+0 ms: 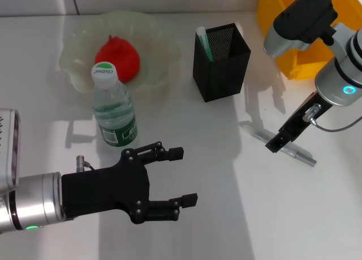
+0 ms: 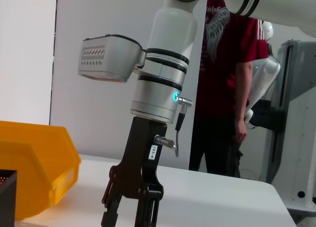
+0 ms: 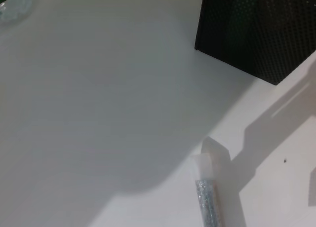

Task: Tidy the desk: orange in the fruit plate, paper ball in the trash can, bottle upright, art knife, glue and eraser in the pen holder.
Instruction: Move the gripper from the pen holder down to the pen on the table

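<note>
Right gripper (image 1: 277, 143): hangs over the right part of the white desk (image 1: 226, 215), pointing down; the head view does not show whether its fingers are apart or together.
Glue stick (image 1: 285, 150): one, lying flat on the desk directly under the right gripper's tip, its clear cap end toward the pen holder; whether they touch cannot be told.
Left gripper (image 1: 164, 183): fingers spread wide, gripping nothing, at the near left of the desk.
Bottle (image 1: 114, 108): one, upright with white cap on top, just beyond the left gripper and clear of its fingers.
Orange (image 1: 117, 57): one, lying in the fruit plate (image 1: 76, 45) behind the bottle.
Pen holder (image 1: 221, 62): one, standing mid-desk, well apart from both grippers, with one pale green-tipped stick (image 1: 203, 42) upright inside.
Trash can (image 1: 271, 14): one, at the far right corner, partly hidden by the right arm.
</note>
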`<state>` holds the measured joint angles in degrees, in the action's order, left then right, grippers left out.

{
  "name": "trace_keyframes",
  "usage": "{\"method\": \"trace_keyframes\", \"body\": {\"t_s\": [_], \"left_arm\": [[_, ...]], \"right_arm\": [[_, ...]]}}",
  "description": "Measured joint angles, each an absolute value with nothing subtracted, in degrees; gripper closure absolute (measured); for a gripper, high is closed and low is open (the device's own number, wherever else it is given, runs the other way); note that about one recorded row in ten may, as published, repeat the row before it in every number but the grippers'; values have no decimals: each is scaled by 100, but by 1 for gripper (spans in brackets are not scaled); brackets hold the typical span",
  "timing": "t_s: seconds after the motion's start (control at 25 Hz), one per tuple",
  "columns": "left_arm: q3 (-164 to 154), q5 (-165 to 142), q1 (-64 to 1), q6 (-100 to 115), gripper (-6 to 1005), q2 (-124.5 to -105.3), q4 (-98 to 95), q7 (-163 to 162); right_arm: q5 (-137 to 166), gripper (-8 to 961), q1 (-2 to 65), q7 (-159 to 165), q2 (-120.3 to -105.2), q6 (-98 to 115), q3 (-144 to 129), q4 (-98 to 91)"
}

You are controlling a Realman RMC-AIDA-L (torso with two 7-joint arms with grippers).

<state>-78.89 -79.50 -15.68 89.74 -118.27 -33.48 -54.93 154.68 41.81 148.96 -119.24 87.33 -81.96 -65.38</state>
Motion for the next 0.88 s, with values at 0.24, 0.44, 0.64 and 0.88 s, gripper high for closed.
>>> {"method": "trace_keyframes", "body": {"t_s": [0.24,0.44,0.64,0.88], "left_arm": [[-7883,-7955,-1589,8974,153,-11830,-3348,-5493],[-7884,-7955,-1584,8974,153,-11830,-3348,-5493],[-7884,-7955,-1582,8973,153,-11830,-3348,-5493],[-7892,-7954,-1562,8973,153,-11838,-3348,-5493]], "right_arm": [[15464,192,4234,14896,-11934,8649,-8287,-6450],[15439,200,4286,14896,-11945,8560,-8346,-6332],[15425,352,4364,14897,-11960,8362,-8439,-6060],[15330,416,4433,14901,-11965,8274,-8479,-5871]]}}
